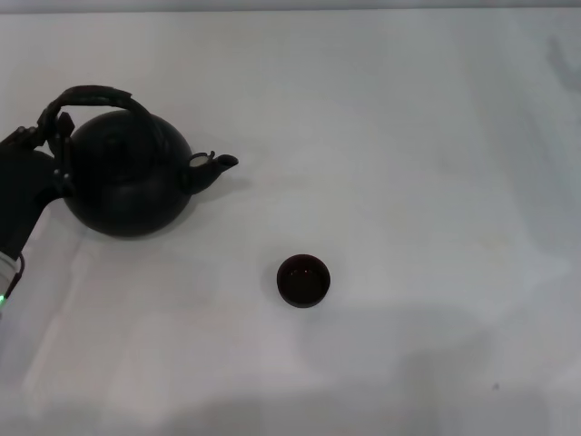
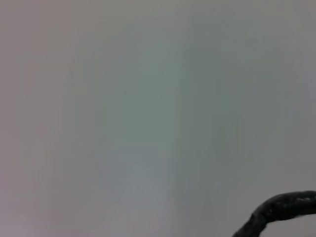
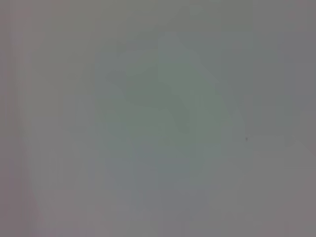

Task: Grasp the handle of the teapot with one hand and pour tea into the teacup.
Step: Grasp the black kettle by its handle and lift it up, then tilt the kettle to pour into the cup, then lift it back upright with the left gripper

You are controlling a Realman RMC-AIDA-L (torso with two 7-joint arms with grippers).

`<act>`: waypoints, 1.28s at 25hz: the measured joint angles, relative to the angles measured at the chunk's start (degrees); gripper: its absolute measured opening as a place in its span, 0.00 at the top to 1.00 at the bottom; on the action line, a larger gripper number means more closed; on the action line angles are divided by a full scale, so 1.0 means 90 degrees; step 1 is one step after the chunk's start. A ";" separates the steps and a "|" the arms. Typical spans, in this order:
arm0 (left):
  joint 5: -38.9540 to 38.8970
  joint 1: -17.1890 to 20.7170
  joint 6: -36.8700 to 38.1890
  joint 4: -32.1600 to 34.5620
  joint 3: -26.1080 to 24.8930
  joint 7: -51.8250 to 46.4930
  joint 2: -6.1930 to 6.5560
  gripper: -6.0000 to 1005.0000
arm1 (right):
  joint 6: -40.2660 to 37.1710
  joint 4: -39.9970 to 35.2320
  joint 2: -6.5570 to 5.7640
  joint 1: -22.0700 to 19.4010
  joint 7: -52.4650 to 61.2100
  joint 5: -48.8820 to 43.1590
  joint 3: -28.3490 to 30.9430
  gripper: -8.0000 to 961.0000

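White tabletop (image 1: 408, 136), bare of any lettering. Matte black teapot (image 1: 127, 182) sits far left, short spout pointing right toward the small glossy teacup (image 1: 303, 280), well apart. Left gripper (image 1: 50, 136) is at the arched, rough-topped handle (image 1: 100, 95); its grip, I can't tell. Right gripper's off camera.

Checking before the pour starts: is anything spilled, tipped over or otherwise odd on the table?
Nothing stands out. The teapot sits upright with the left tool at its handle; the teacup stands upright, apart from it. No spill shows on the table. The right tool is not in view.
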 joint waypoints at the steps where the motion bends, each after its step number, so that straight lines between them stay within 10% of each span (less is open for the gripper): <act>1: -0.0001 0.0002 0.0020 0.0009 -0.0003 0.0001 0.0000 0.75 | -0.0010 0.0000 0.0000 0.0000 -0.0003 0.0000 0.0000 0.14; 7: 0.0009 -0.0083 0.0386 0.0029 -0.0006 0.0000 0.0010 0.90 | -0.0065 0.0000 0.0008 0.0000 -0.0011 -0.0022 0.0000 0.14; 32: 0.1896 -0.0831 0.0994 -0.0290 0.0049 0.1489 0.0066 0.90 | -0.0154 0.0010 0.0010 0.0015 -0.0016 -0.0048 -0.0015 0.14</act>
